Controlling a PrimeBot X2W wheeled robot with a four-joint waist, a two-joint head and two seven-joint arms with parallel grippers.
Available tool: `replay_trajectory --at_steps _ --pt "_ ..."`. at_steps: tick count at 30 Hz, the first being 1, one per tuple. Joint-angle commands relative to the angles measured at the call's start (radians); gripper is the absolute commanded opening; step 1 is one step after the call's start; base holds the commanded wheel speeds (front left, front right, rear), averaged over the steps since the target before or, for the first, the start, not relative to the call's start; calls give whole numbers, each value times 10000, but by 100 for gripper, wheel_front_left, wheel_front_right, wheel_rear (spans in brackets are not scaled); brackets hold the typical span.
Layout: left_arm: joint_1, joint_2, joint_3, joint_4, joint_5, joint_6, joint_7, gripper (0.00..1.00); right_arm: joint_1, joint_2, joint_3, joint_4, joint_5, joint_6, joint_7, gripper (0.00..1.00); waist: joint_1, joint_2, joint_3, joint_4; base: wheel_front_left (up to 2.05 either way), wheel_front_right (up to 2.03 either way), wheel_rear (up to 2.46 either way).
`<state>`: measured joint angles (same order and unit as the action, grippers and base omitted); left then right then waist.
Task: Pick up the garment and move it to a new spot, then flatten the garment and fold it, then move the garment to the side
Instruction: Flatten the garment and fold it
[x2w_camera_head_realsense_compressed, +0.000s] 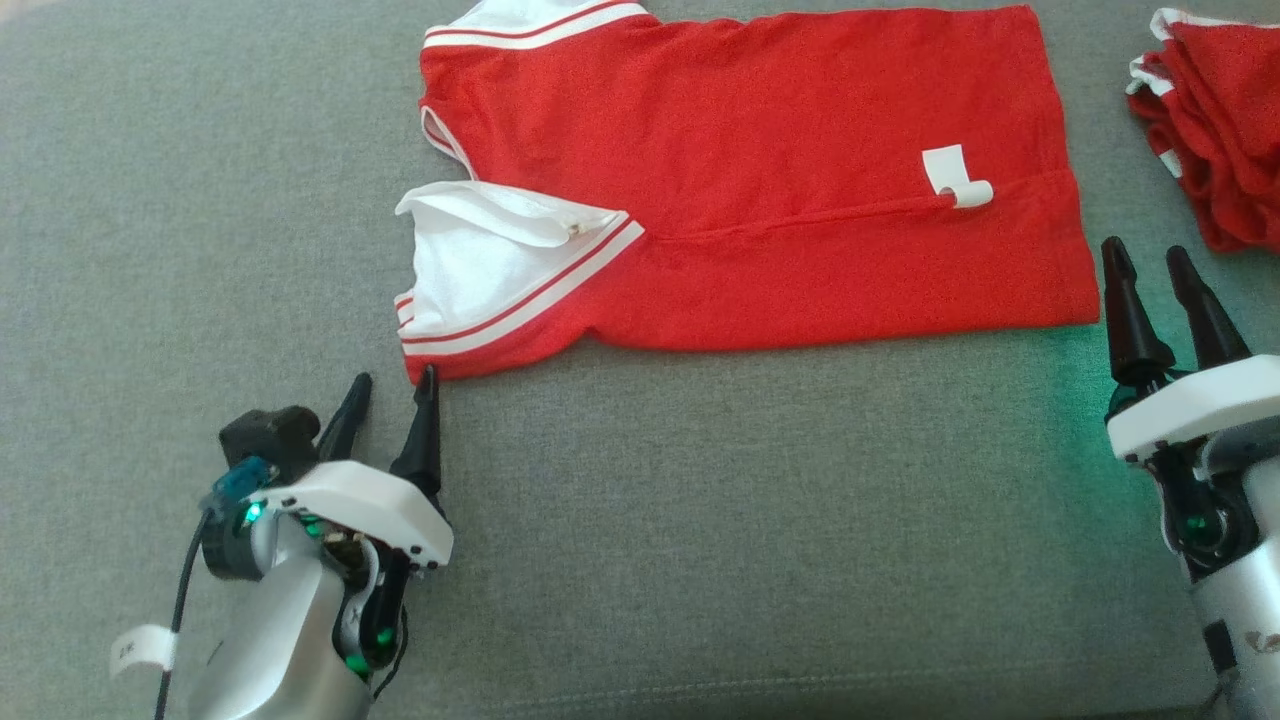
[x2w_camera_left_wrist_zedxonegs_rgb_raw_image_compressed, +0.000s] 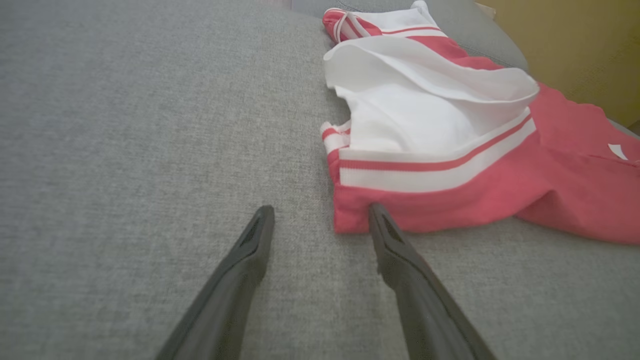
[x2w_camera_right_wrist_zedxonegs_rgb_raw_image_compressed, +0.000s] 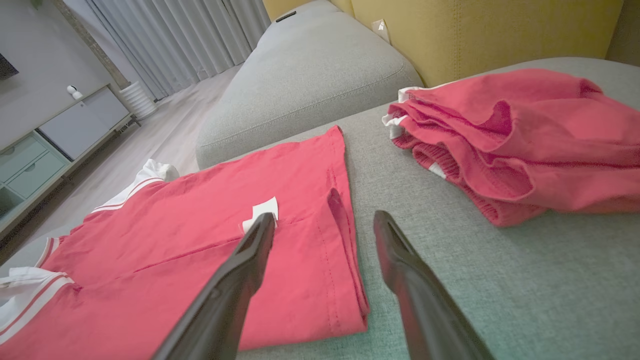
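Note:
The garment (x2w_camera_head_realsense_compressed: 760, 180) is a red shirt with white striped trim, lying spread and folded lengthwise on the grey cushion (x2w_camera_head_realsense_compressed: 700, 520). Its white collar (x2w_camera_head_realsense_compressed: 480, 250) points left and a white label (x2w_camera_head_realsense_compressed: 955, 178) curls near the right hem. My left gripper (x2w_camera_head_realsense_compressed: 392, 388) stands open at the shirt's near left corner, one fingertip at the red edge (x2w_camera_left_wrist_zedxonegs_rgb_raw_image_compressed: 360, 217). My right gripper (x2w_camera_head_realsense_compressed: 1150, 265) is open just off the near right corner of the hem (x2w_camera_right_wrist_zedxonegs_rgb_raw_image_compressed: 345, 280). The shirt's near left corner reaches just between my left fingertips; nothing is between the right fingers.
A second red garment (x2w_camera_head_realsense_compressed: 1215, 130) lies bunched at the far right of the cushion (x2w_camera_right_wrist_zedxonegs_rgb_raw_image_compressed: 525, 145). A yellow backrest (x2w_camera_right_wrist_zedxonegs_rgb_raw_image_compressed: 475, 30) rises behind it. Another grey cushion (x2w_camera_right_wrist_zedxonegs_rgb_raw_image_compressed: 305, 75), a wooden floor and a low cabinet (x2w_camera_right_wrist_zedxonegs_rgb_raw_image_compressed: 45, 145) lie beyond the shirt.

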<state>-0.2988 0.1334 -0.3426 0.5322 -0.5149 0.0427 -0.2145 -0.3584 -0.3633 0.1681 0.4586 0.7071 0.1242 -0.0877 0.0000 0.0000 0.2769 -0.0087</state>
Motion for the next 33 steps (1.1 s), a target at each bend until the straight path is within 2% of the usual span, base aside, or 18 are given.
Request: replay_trajectory --at_steps 1,9,10,11,12,20,27,30,31,32,33 --pt "-342 125 324 -146 -62 -51 -81 100 52 -141 59 -359 -85 65 -19 100 0 0 7 -3 0 0 0" --pt "-818 200 -32 471 245 -142 -46 100 58 -78 -59 -486 -208 65 27 100 0 0 82 -43 0 0 0" --pt "-868 220 -140 542 340 -162 -19 55 65 -73 -72 -493 -231 65 28 100 0 0 91 -44 0 0 0" --pt "-907 227 -229 595 404 -192 2 14 73 -74 -81 -491 -269 65 35 100 0 0 102 -42 0 0 0" --pt "-941 226 -305 650 437 -242 28 0 78 -74 -89 -487 -314 65 37 100 0 0 111 -40 0 0 0" --pt "-984 279 -428 620 512 -404 -188 0 78 320 -119 193 -595 65 542 100 0 0 41 110 0 0 0" --pt "-1046 332 -446 415 461 -469 -238 0 -432 625 -791 1859 -2132 65 790 100 0 0 67 398 0 0 0" --pt "-1101 332 -450 357 447 -466 -259 0 -657 886 -1019 2224 -2405 65 851 100 0 0 97 466 0 0 0" --pt "-1106 332 -460 347 442 -471 -263 0 -714 937 -1059 2294 -2460 65 858 75 0 0 98 480 0 0 0" --pt "-1107 330 -471 340 435 -478 -266 0 -762 979 -1089 2349 -2490 65 856 32 0 0 92 495 0 0 0" --pt "-1105 327 -481 337 429 -482 -270 0 -792 1026 -1092 2403 -2459 65 908 0 0 0 78 512 0 0 0"
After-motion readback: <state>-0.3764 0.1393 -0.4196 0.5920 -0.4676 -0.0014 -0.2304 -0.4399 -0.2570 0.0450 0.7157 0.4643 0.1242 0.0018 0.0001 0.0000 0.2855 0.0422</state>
